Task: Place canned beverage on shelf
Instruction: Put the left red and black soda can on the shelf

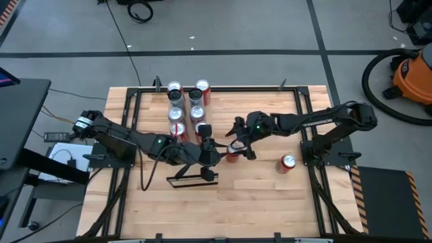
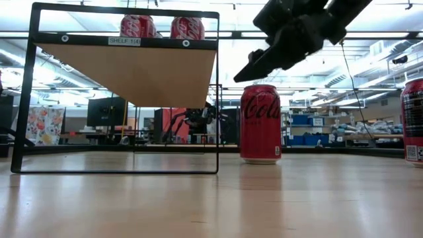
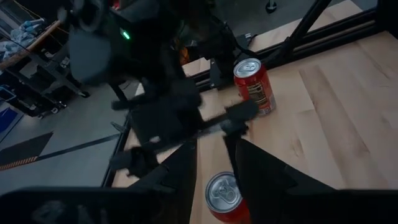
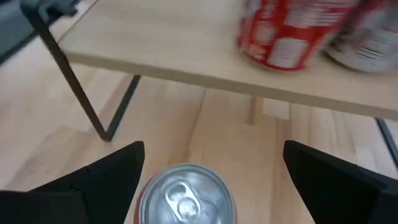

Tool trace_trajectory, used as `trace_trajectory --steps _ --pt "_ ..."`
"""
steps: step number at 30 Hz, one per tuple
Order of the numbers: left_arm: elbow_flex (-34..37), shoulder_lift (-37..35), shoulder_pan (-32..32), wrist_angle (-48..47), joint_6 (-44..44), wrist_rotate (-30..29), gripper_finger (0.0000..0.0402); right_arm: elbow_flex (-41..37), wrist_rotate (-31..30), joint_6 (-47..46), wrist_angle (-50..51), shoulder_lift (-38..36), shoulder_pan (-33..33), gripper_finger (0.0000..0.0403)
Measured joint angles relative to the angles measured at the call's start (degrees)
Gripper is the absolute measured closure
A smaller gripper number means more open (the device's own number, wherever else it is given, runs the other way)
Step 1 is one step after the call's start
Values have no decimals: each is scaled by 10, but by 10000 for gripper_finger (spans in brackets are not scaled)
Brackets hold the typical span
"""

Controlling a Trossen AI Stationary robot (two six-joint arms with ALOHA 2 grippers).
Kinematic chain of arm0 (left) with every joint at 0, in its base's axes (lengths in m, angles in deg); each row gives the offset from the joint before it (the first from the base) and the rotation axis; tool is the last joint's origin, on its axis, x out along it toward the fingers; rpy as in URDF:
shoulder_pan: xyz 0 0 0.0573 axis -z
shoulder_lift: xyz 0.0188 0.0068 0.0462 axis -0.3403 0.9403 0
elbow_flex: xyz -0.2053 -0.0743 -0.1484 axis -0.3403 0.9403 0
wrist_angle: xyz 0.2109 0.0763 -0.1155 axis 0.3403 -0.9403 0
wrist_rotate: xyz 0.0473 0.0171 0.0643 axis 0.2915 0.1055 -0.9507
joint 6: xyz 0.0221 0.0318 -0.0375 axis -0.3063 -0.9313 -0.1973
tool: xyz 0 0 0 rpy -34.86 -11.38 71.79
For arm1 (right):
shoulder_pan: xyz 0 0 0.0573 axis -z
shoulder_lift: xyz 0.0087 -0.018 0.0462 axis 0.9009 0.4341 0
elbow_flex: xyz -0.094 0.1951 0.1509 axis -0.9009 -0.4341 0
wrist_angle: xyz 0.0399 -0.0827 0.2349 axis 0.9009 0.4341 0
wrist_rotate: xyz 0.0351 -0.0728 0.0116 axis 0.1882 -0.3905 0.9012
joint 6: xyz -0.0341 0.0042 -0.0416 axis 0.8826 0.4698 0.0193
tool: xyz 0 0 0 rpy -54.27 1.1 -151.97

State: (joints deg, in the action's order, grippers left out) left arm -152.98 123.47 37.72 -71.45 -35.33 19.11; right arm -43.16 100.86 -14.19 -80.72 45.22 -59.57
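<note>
A red can (image 1: 233,155) stands upright on the table on its base, right of the shelf frame; it shows in the low view (image 2: 260,123). My right gripper (image 1: 237,143) hovers open just above it, and its fingers stand to either side of the can's silver top (image 4: 185,194) without touching. My left gripper (image 1: 210,152) hangs close by on the can's left, higher up, with a narrow gap between its fingers (image 3: 212,146); the can shows below them (image 3: 225,196). The shelf (image 2: 132,73), a pale slab on a tall black frame, carries several cans (image 1: 177,111).
A second red can (image 1: 288,162) stands on the table to the right, near the right arm's base (image 3: 254,84). The front end of the shelf's black frame (image 1: 192,177) sits near the table's middle. Black frame rails (image 1: 307,115) run along the table's sides. Bare wood lies at the front.
</note>
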Motion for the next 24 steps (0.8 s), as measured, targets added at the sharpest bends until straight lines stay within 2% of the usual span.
trace_trajectory --steps 8,18,24 --pt "0 0 0 0 0 0 281 49 72 55 42 62 -7 10" --pt "0 0 0 -8 0 0 281 87 3 112 133 100 -16 25" --pt "0 0 0 -9 0 0 281 87 -68 5 145 99 -14 71"
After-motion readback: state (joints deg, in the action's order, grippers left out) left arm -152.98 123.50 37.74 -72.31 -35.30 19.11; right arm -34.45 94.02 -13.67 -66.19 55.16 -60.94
